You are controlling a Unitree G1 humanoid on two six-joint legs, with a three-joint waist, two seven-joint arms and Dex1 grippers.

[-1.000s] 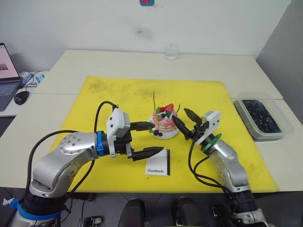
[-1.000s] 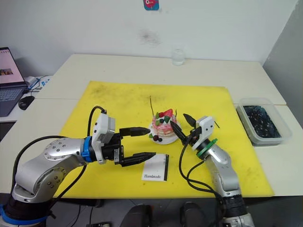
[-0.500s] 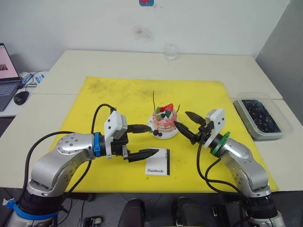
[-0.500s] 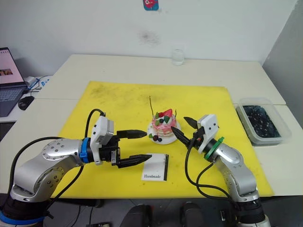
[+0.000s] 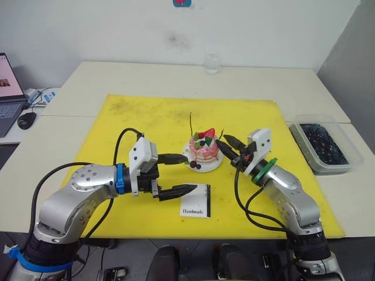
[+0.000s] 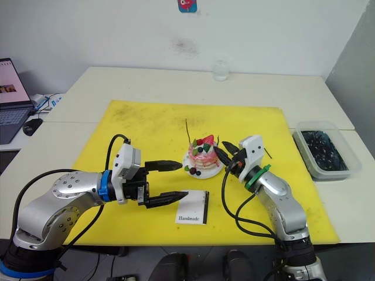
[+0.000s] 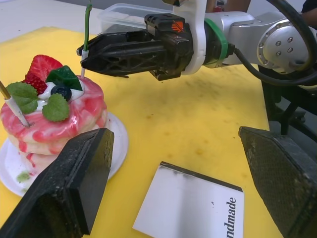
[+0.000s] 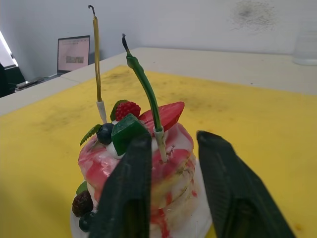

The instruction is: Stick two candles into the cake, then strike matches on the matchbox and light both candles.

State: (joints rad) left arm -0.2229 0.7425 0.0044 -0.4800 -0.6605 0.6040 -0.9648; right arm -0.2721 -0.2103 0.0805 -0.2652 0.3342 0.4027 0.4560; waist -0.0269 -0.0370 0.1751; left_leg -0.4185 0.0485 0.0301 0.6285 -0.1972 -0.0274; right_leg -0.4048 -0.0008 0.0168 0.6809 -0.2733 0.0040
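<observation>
Cake (image 5: 204,148) sits on its white plate (image 5: 212,166) mid yellow mat (image 5: 146,117), w/ both candles on show in our right wrist view: one yellowish candle (image 8: 96,54) stands upright in the cream, and a greener candle (image 8: 143,84) leans, its white base at the cake top. Right claw (image 5: 227,145) is up against the cake's right side, fingers (image 8: 225,188) a little apart w/ the green candle's base between them; we can't tell if they pinch it. Left claw (image 5: 181,174) hovers low just left of the cake, spread wide, one finger by the plate and the other by the matchbox (image 5: 195,201). Matchbox lies flat on the mat in front of the cake, "Handmade" print up, black strip on its right edge. On the tabletop (image 5: 263,82) beyond: a clear glass (image 5: 211,63) at the far edge, and a plastic tub (image 5: 321,146) of dark bits off to the right. Laptop (image 5: 8,93) and mouse (image 5: 26,120) are far left.
</observation>
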